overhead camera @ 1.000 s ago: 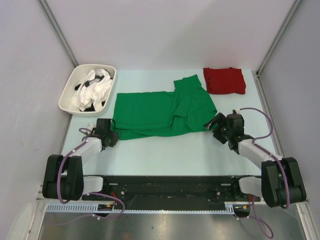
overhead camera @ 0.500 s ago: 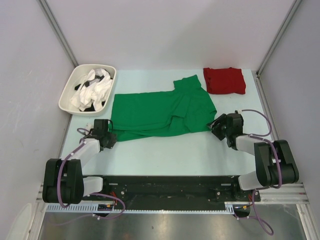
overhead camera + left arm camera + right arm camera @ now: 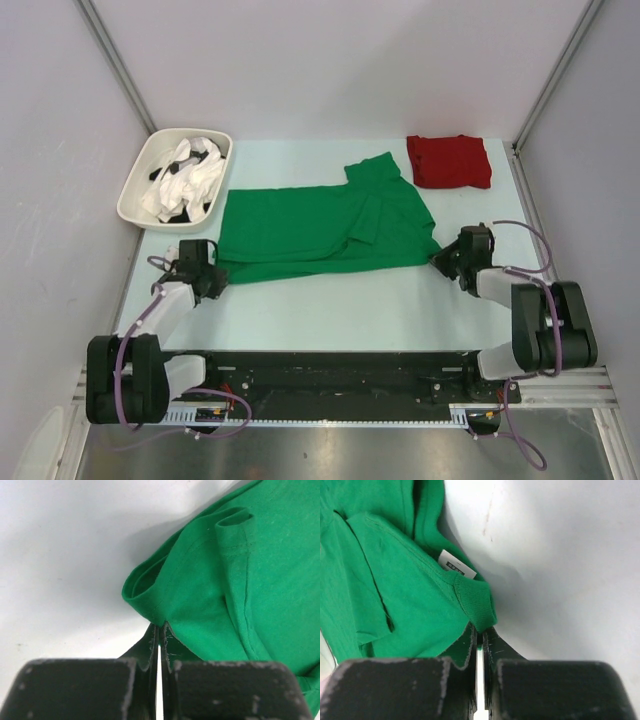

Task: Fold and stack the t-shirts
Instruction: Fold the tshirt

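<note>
Desk [image 3: 330, 300]: pale, walled in by white panels; top view first.
Red shirt [image 3: 448, 161]: folded square, far right of desk; judged done.
Green shirt [image 3: 320, 228]: mid-desk, spread wide left to right, one sleeve doubled over near the right; partly folded at most, not yet stacked.
Bin [image 3: 135, 195]: far left, holds white and dark cloth.
Left claw [image 3: 205, 272]: at green shirt's near-left corner.
Right claw [image 3: 447, 258]: at its near-right corner.
Left wrist view: left claw [image 3: 159, 635] together, clamped on green shirt [image 3: 225, 585] at a hem corner.
Right wrist view: right claw [image 3: 480, 636] together, clamped on green shirt [image 3: 395, 590] at the ribbed collar, just below white label [image 3: 457, 567].
Remaining (judgement): finish folding green, then put it on red.
</note>
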Controlling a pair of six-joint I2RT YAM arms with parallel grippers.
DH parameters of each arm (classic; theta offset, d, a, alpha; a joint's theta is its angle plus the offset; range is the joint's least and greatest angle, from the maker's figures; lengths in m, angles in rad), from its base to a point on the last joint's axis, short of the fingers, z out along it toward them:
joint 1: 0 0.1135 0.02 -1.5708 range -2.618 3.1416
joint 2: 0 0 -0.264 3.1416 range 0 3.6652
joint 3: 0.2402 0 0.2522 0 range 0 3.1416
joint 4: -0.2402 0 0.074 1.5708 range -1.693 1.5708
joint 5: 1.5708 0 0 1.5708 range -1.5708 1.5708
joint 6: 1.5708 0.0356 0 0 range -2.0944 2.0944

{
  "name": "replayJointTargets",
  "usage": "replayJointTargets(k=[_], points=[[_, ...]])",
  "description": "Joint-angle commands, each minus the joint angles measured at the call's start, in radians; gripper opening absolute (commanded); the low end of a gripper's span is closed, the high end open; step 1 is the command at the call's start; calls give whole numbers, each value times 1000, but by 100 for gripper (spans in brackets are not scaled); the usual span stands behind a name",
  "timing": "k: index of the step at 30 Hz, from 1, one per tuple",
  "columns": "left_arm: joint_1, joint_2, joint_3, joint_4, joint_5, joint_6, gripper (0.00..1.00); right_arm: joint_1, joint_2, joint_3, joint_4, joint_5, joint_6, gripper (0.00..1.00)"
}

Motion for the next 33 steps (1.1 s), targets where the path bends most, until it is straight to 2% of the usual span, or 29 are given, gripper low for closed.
replayJointTargets(k=[1,7,19,21,22,23,24,25,26,27,28,33], points=[[15,-72,33,-91,-23,80,0,-34,-186,37,-283,115,-94,0],[17,-140,21,-163,-14,122,0,-39,-381,53,-547,186,-159,0],[15,-397,-75,-324,-14,131,0,-28,-642,17,-845,249,-145,0],[-5,-420,-92,-327,15,120,6,-5,-667,14,-859,262,-111,24],[-3,-428,-98,-335,29,101,19,4,-671,14,-874,275,-104,34],[-5,-430,-106,-339,39,96,30,7,-674,14,-877,290,-99,52],[-8,-431,-108,-342,56,97,50,8,-677,17,-879,287,-99,65],[-11,-428,-106,-347,64,96,61,7,-677,22,-882,285,-99,78],[-14,-428,-100,-352,70,93,68,8,-680,28,-890,281,-99,99],[-14,-431,-92,-371,69,84,79,9,-685,37,-896,278,-98,100],[-41,-436,-85,-384,70,80,82,12,-690,43,-900,276,-95,100],[-43,-512,12,-447,81,85,84,42,-743,117,-878,275,-114,100]])
